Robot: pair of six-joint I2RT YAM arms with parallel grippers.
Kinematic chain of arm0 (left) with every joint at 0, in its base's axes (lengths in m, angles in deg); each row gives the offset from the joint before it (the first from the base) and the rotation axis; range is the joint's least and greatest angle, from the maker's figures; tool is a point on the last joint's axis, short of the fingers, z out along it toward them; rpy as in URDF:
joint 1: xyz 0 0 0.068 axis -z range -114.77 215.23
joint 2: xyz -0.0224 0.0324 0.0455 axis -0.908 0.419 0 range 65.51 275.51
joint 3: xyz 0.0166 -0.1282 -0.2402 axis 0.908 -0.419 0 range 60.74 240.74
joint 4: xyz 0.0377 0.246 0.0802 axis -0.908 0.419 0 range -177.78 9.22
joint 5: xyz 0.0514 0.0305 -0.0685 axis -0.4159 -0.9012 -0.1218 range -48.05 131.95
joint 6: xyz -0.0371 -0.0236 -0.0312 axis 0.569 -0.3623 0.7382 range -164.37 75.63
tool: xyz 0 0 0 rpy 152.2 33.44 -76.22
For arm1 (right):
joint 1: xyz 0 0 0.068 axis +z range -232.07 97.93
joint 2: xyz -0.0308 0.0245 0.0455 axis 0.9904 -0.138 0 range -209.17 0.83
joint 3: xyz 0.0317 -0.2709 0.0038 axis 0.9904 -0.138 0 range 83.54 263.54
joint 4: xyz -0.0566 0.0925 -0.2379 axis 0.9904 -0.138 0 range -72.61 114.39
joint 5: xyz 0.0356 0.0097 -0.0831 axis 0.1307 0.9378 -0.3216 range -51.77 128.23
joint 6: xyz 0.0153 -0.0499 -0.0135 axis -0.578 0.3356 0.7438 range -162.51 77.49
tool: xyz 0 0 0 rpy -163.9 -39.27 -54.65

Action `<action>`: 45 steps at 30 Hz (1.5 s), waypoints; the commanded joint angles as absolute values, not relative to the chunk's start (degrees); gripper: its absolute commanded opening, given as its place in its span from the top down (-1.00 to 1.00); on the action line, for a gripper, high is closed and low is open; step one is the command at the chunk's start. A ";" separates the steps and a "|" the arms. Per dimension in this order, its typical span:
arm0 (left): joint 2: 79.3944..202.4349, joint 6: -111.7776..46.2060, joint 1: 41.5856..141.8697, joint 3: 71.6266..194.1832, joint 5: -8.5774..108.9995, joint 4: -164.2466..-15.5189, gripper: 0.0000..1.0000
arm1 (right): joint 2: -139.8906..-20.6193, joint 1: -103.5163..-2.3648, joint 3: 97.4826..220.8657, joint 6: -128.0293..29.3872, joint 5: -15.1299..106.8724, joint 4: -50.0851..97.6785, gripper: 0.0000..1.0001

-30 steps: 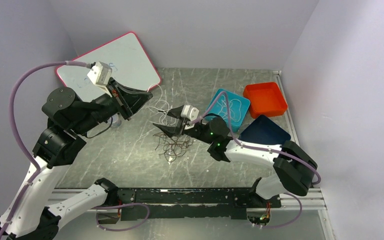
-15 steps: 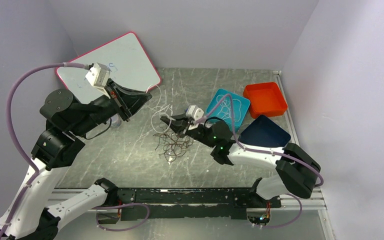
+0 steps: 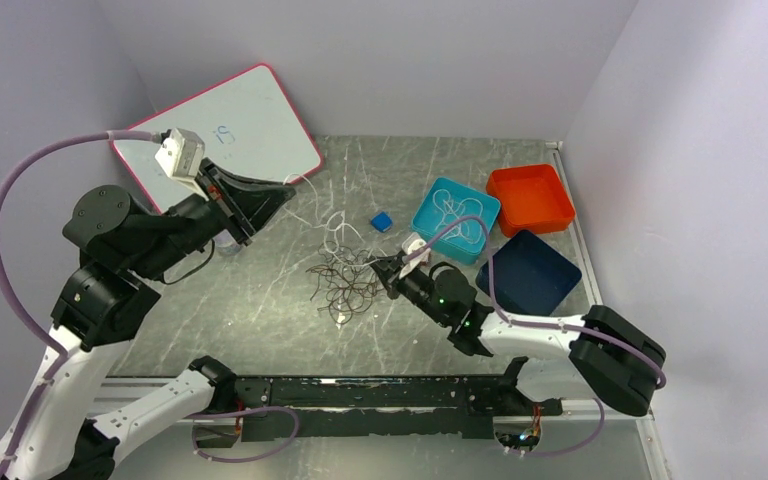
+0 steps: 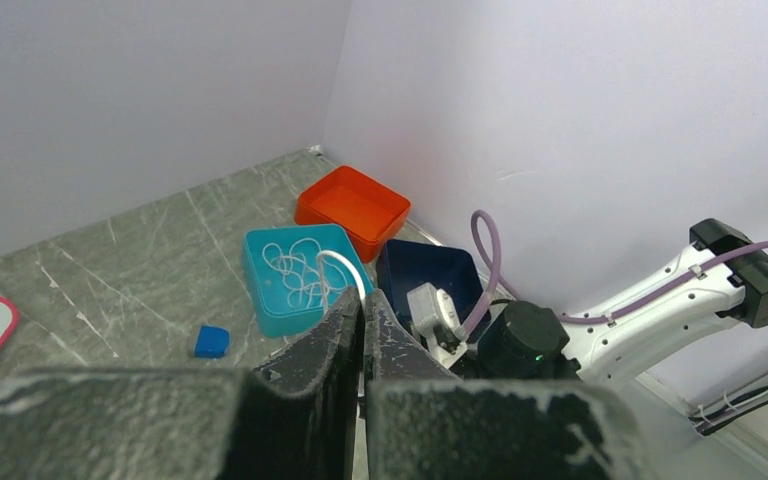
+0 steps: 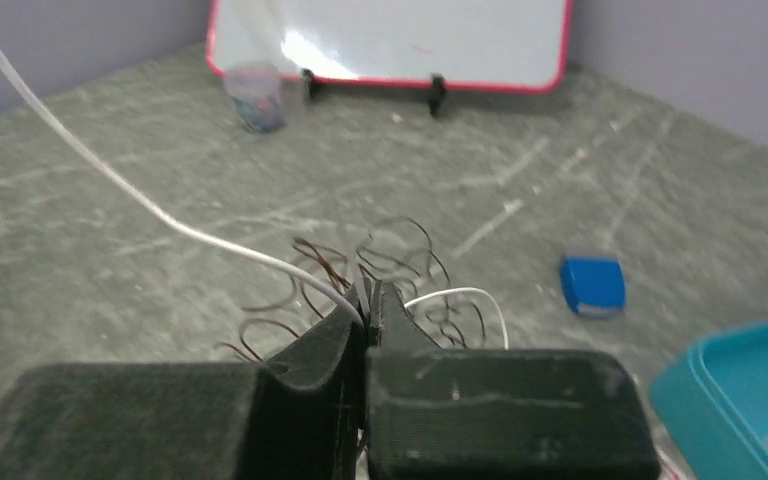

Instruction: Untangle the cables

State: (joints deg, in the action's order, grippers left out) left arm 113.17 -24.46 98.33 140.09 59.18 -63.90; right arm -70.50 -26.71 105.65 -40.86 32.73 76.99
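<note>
While the left claw (image 3: pixel 278 192) pinches a white cable (image 5: pixel 210 240) raised above the bench (image 3: pixel 260 312), the right claw (image 3: pixel 384 268) (jaws closed too) grips it beside the dark tangle (image 3: pixel 345 287).

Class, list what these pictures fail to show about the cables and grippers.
- Top view: crossings in the dark tangle are too thin to trace.
- Left wrist view: the left gripper, shut on the white cable, hides the dark tangle.
- Right wrist view: the right gripper hides whether it pinches dark strands besides the white cable.
</note>
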 commanded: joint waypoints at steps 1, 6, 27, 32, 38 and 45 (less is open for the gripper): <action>112.62 -25.11 98.60 142.57 57.55 -63.54 0.86 | -68.69 -26.49 102.83 -42.79 22.14 73.26 1.00; 112.89 -26.39 98.60 144.63 55.74 -61.56 0.86 | -67.81 -26.51 100.07 -44.77 17.08 70.67 1.00; 111.58 -33.99 98.59 154.18 38.18 -50.35 0.86 | -60.55 -26.54 96.63 -47.63 12.84 65.35 1.00; 111.40 -32.09 98.60 147.55 42.98 -52.98 0.86 | -52.43 -26.60 102.45 -45.50 18.06 54.88 1.00; 111.05 -28.84 98.62 137.99 49.55 -58.06 0.85 | -45.85 -26.65 115.63 -45.05 15.23 38.94 1.00; 110.33 -25.87 98.62 129.36 53.64 -63.17 0.24 | -48.51 -27.18 132.22 -44.71 12.46 22.97 1.00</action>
State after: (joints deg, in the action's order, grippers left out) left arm 111.07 -28.22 98.40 131.69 49.30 -57.61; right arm -46.90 -26.82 125.98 -45.47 14.85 35.16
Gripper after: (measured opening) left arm 0.307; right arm 0.016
